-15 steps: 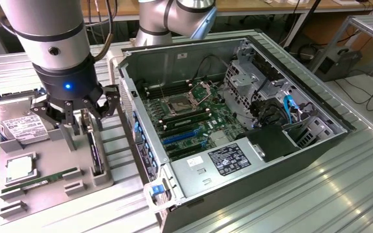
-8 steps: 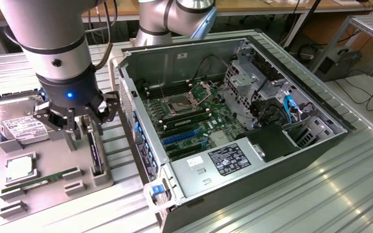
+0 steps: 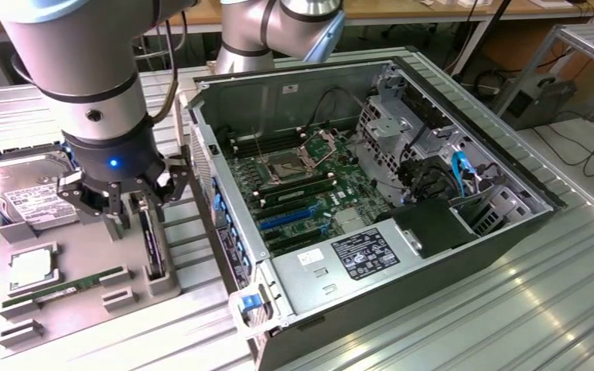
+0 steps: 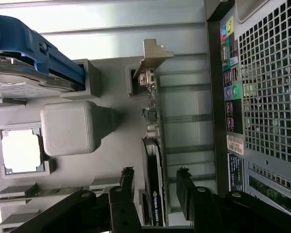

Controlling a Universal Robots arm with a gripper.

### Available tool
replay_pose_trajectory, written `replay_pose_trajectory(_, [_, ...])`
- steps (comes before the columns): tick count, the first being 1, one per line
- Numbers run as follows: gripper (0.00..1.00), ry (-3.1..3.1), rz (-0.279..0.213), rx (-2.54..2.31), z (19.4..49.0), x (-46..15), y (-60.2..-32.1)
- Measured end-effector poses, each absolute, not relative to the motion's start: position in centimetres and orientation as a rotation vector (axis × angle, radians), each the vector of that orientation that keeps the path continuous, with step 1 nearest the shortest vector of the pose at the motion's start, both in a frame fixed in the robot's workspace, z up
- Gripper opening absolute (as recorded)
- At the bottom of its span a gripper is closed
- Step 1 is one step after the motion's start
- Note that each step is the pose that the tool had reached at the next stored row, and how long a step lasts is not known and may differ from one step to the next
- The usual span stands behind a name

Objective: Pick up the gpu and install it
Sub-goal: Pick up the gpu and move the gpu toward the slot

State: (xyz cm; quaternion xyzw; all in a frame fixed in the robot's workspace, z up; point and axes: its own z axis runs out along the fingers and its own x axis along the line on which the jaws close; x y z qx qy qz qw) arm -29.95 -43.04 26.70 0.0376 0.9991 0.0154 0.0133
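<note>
The gpu is a thin black card standing on edge in a slot of the grey fixture tray, beside the open computer case. In the wrist view the gpu runs lengthwise, with its silver bracket at the far end. My gripper hovers right over the card, open. Its black fingers straddle the card's near end, one on each side with a gap to the card, so the gripper is not gripping it.
A silver hard drive with a white label, a CPU and a green memory stick lie on the same tray. The motherboard's blue slots show inside the case. The case's rear panel stands close beside the card.
</note>
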Motion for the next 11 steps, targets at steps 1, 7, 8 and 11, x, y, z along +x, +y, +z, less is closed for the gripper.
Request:
replay_pose_trajectory(1, [0.48, 3.112, 0.048, 0.117, 26.4, -30.1, -43.0])
replay_pose_trajectory(7, [0.48, 3.112, 0.048, 0.117, 25.2, -30.3, -42.8])
replay_pose_trajectory(8, [0.48, 3.112, 0.048, 0.117, 25.0, -30.3, -42.8])
replay_pose_trajectory(11, [0.48, 3.113, 0.048, 0.117, 24.5, -30.3, -42.8])
